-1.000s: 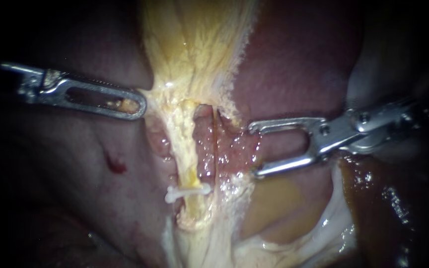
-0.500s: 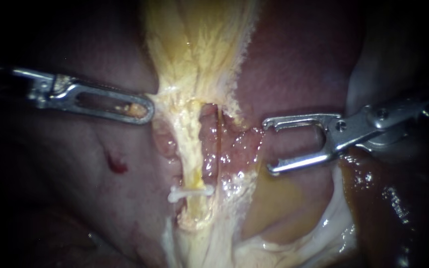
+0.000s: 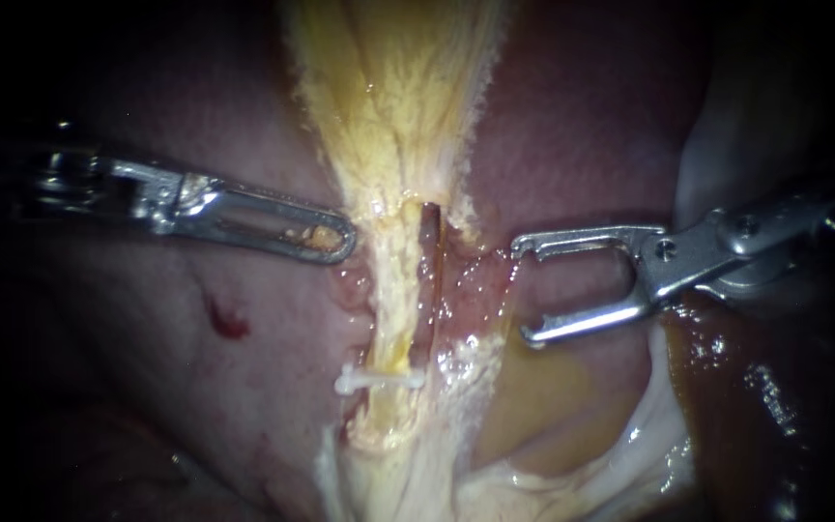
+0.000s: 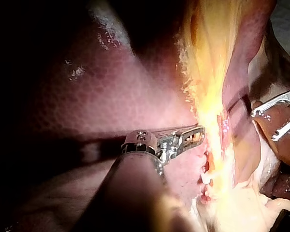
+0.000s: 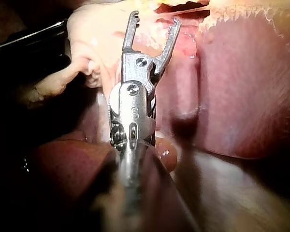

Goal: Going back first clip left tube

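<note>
A pale yellow left tube (image 3: 390, 300) runs down from the gallbladder (image 3: 388, 87), and a white clip (image 3: 379, 380) lies across its lower part. A darker reddish tube (image 3: 431, 256) lies just to its right. My left instrument (image 3: 338, 240) comes in from the left. Its slotted jaws are shut on a bit of yellowish tissue at the gallbladder's lower edge, as the left wrist view (image 4: 195, 134) also shows. My right instrument (image 3: 524, 290) stands to the right of both tubes with its jaws wide open and nothing between them. The right wrist view shows the right instrument (image 5: 154, 20) the same way.
Dark red liver (image 3: 582, 126) surrounds the tubes. A small red spot (image 3: 226, 321) marks it at the lower left. Glistening whitish tissue (image 3: 649, 435) and a dark brown mass (image 3: 756, 387) lie under the right instrument's shaft.
My left instrument moved right and slightly down with its tissue, so the left tube stands straighter. My right instrument's open jaws drew back to the right, away from the tubes, then held still.
</note>
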